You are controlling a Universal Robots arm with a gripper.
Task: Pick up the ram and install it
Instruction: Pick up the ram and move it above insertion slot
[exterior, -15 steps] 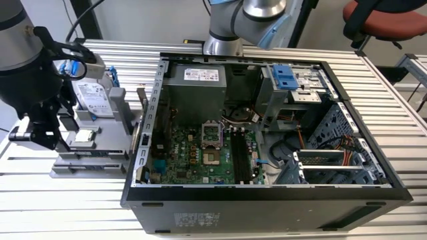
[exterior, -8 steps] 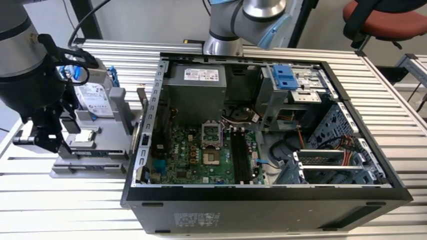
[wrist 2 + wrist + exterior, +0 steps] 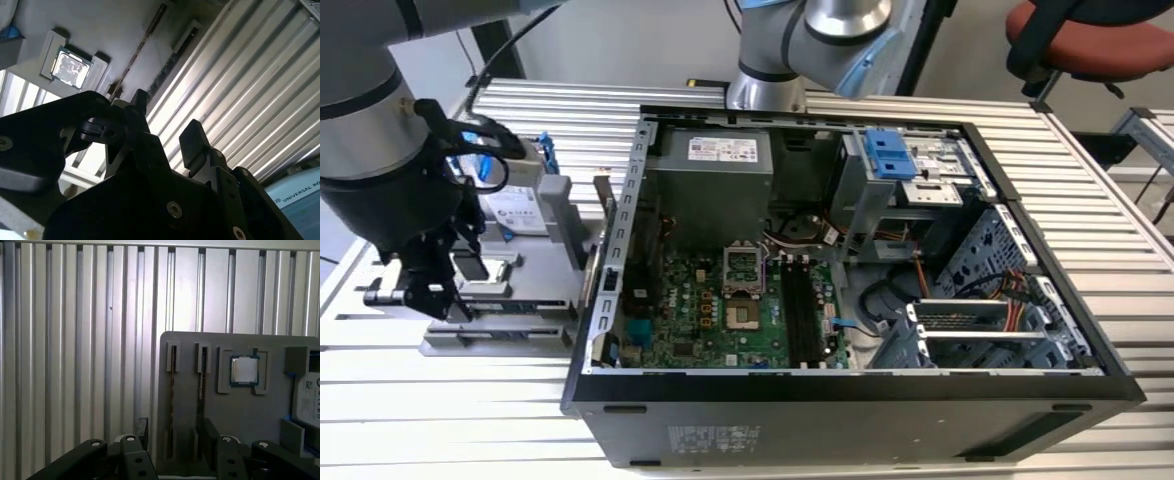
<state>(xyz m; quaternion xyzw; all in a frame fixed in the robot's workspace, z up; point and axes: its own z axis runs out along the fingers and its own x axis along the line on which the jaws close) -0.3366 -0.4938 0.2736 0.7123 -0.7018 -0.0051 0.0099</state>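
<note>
Exterior view: the gripper (image 3: 430,298) hangs over a grey holder (image 3: 494,335) beside the open computer case (image 3: 854,395). The case's power supply (image 3: 720,190) carries a white printed label (image 3: 720,150).

First wrist view: the fingers (image 3: 142,431) stand apart and empty. The ram (image 3: 172,390) sits in a slot of the holder. Beside it is a second stick (image 3: 201,385), then a processor chip (image 3: 244,370).

Second wrist view: the fingers are spread over the holder, gripping nothing.
</note>
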